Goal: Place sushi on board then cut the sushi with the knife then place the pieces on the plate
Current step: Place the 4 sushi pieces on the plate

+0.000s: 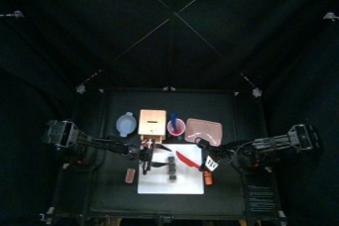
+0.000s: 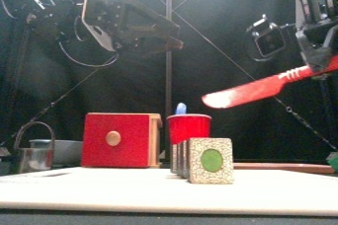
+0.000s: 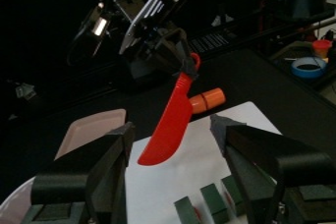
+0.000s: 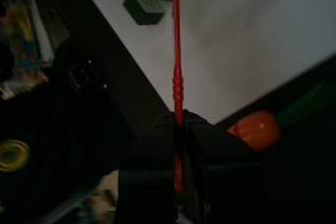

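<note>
R gripper [image 4: 176, 135] clamps red knife [image 2: 251, 89], prob stiff + light, by handle, raised to the right of sushi [image 2: 205, 160]; L gripper [image 3: 182, 164] gapes empty, so I'd steady sushi's loose blocks by flat ends.

The right gripper [image 4: 178, 130] was clamped on the handle of the red knife [image 4: 175, 51], whose blade, seen edge-on as a thin line, reached out over the white board [image 4: 250, 41] toward two dark sushi pieces [image 4: 141, 8] at the board's edge, while an orange toy [image 4: 253, 128] lay just off the board.
</note>
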Available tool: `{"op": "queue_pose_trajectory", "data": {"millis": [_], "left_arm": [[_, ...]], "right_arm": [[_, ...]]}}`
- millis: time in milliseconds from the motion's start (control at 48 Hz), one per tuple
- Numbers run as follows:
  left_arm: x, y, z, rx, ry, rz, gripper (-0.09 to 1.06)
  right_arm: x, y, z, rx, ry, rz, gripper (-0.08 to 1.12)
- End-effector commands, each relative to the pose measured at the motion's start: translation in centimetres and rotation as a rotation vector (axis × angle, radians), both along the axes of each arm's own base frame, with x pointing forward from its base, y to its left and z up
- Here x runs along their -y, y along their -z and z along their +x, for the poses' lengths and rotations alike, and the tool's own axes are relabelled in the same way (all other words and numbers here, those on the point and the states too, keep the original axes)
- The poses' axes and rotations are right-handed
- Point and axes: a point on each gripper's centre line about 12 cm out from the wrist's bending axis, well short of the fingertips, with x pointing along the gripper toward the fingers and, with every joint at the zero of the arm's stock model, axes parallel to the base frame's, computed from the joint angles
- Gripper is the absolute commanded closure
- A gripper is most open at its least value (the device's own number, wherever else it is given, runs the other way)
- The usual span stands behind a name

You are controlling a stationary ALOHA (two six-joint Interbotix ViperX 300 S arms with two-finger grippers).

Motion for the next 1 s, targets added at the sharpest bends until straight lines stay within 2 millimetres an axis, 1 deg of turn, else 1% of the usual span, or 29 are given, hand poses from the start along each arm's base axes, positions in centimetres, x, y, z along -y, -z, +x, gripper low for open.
{"op": "queue_pose_trajectory", "data": {"millis": [21, 62, 125, 188, 229, 292, 354, 417, 500, 583, 729, 771, 833, 917, 1000], "left_arm": [[-0.1, -0.5, 0.0, 0.023, -0.003, 0.000, 0.02], [-0.1, -0.4, 0.0, 0.020, -0.003, 0.000, 0.02], [-0.1, -0.3, -0.1, 0.016, -0.003, 0.000, 0.02], [-0.1, -0.2, -0.2, 0.014, -0.003, 0.000, 0.02], [-0.1, 0.0, -0.4, 0.008, -0.003, 0.001, 0.02], [-0.1, 0.2, -0.5, 0.002, -0.003, 0.000, 0.02], [-0.2, 0.3, -0.6, -0.002, -0.004, -0.001, 0.02], [-0.2, 0.3, -0.6, -0.002, -0.004, -0.001, 0.02], [-0.1, 0.3, -0.6, -0.002, -0.003, 0.000, 0.02], [-0.2, 0.4, -0.6, -0.005, -0.004, -0.001, 0.02], [-0.2, 0.3, -0.6, -0.003, -0.004, -0.001, 0.02], [-0.2, 0.3, -0.6, -0.003, -0.004, -0.001, 0.02], [-0.2, 0.3, -0.6, -0.003, -0.009, -0.005, 0.02], [-0.3, 0.4, -0.6, -0.007, -0.014, -0.011, 0.02], [-0.3, 0.5, -0.6, -0.010, -0.017, -0.011, 0.02]], "right_arm": [[-0.7, 0.0, 0.3, -0.043, 0.069, 0.014, 0.85], [-0.7, 0.2, 0.6, -0.060, 0.097, 0.001, 0.83], [-0.7, 0.3, 1.0, -0.076, 0.134, -0.012, 0.75], [-0.9, 0.5, 1.4, -0.089, 0.164, -0.017, 0.65], [-1.3, 0.7, 1.7, -0.094, 0.166, -0.022, 0.54], [-1.9, 0.9, 2.3, -0.087, 0.169, -0.019, 0.41], [-2.4, 0.9, 3.2, -0.056, 0.163, -0.011, 0.33], [-2.6, 0.8, 4.0, -0.036, 0.160, -0.008, 0.31], [-2.7, 0.8, 4.3, -0.047, 0.154, -0.018, 0.31], [-2.7, 1.1, 4.0, -0.085, 0.147, -0.032, 0.31], [-2.3, 1.5, 3.0, -0.174, 0.116, -0.087, 0.31], [-2.4, 1.1, 3.0, -0.171, 0.114, -0.086, 0.31], [-2.6, 0.4, 3.9, -0.142, 0.117, -0.076, 0.31], [-3.1, 0.9, 4.1, -0.175, 0.100, -0.087, 0.31], [-3.3, 1.0, 3.7, -0.207, 0.080, -0.109, 0.31]]}}
